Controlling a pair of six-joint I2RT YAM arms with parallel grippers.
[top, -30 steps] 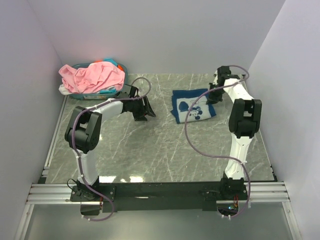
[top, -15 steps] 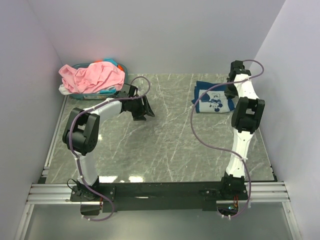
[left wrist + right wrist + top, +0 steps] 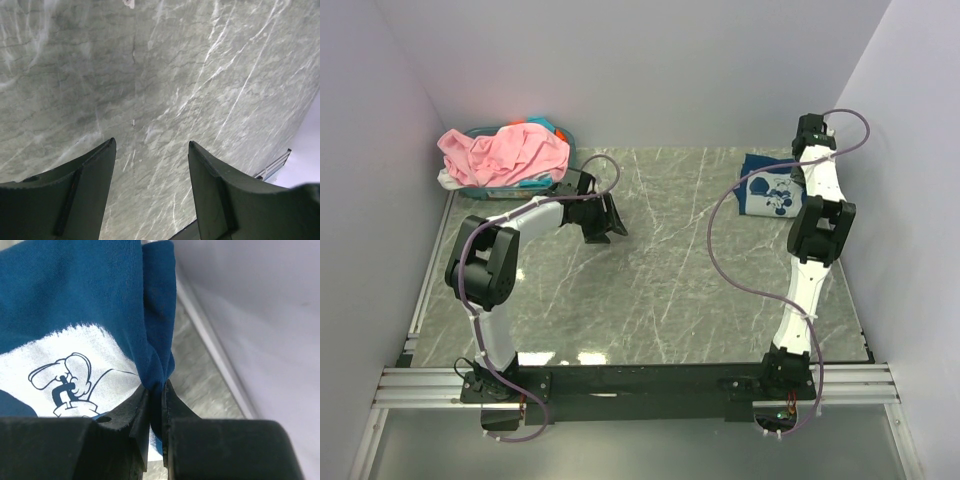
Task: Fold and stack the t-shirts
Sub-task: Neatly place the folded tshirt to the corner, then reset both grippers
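Folded navy t-shirt [image 3: 768,192] with a white cartoon print, on the marble table [image 3: 660,290], well apart from the teal basket [image 3: 520,187]. Right jaws are clenched on its edge. Left jaws hang released over the table just beside the basket, which holds a pink t-shirt [image 3: 510,150].

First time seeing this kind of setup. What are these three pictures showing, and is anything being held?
Two white-and-black robot arms are bolted at the near edge of a grey marble table. The wide picture comes from a fixed camera above and behind them; the other two from a camera on each wrist. The left fingers are open above bare table, holding nothing. The right fingers are shut on a folded navy blue t-shirt with a white print, by the far right wall. At far left, a teal plastic basket holds crumpled pink cloth.
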